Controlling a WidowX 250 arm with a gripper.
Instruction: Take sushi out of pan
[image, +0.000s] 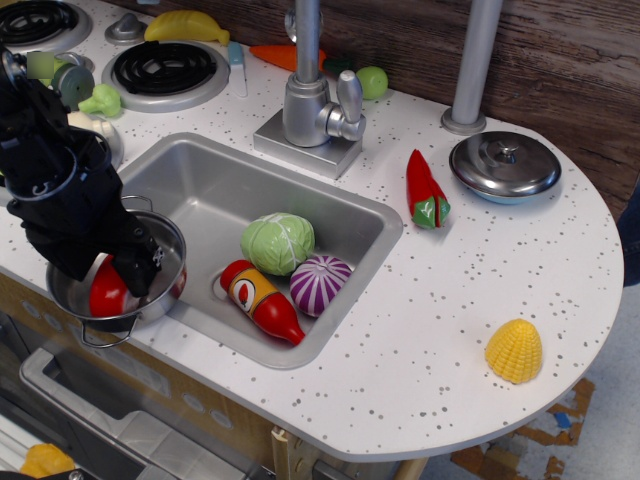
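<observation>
**At the counter's 8 o'clock edge: gripper in pan**

Observation view: one black gripper (125, 270) reaches into one pan (160, 300) holding one sushi (105, 295); finger closure cannot be told. One sink (200, 180) holds one cabbage (277, 243).

Pan (150, 305) at near left of surface (440, 320), just left of the sink (215, 190); sushi (105, 293) in it, gripper (120, 265) over it. In sink: cabbage (277, 243), onion (320, 284) right of it, ketchup bottle (262, 301) nearest. Faucet (310, 100) behind. Right of the sink: chili (425, 190), lid (504, 165). Corn (514, 350) near right.
</observation>
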